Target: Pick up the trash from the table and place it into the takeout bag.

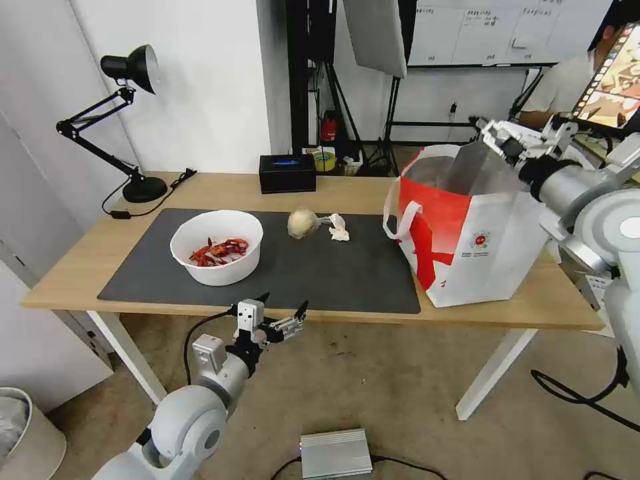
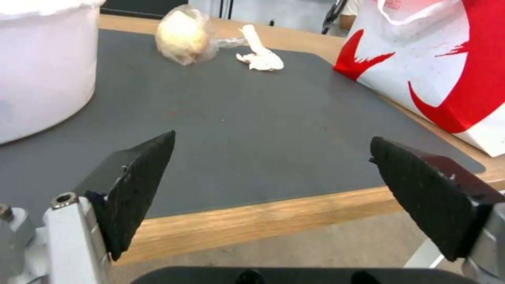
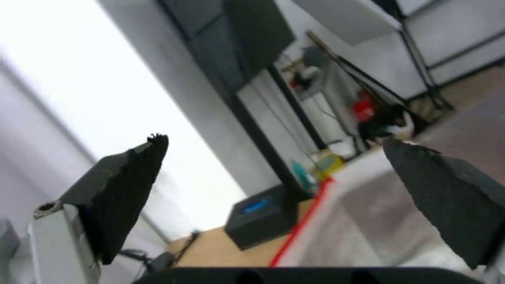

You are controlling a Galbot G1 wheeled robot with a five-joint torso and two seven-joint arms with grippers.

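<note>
On the table [image 1: 80,267], a white bowl of red crayfish shells [image 1: 217,247] stands on the left of the dark grey mat [image 1: 320,273]. A beige ball [image 1: 302,223] and a small tissue wad [image 1: 339,228] lie at the mat's far middle. The red-and-white takeout bag [image 1: 467,227] stands upright at the table's right end. My left gripper [image 1: 283,307] hovers open and empty just off the front edge; its wrist view looks past the bowl [image 2: 42,71] to the ball [image 2: 184,33], tissue [image 2: 260,59] and bag [image 2: 436,59]. My right gripper [image 1: 497,137] hangs open and empty over the bag's foil-lined mouth [image 3: 368,221].
A black box with a blue top [image 1: 287,172] sits at the table's back edge, and a black desk lamp [image 1: 133,127] at the back left. On the floor are a silver box [image 1: 335,453] and a bin [image 1: 20,433]. A person sits behind the bag.
</note>
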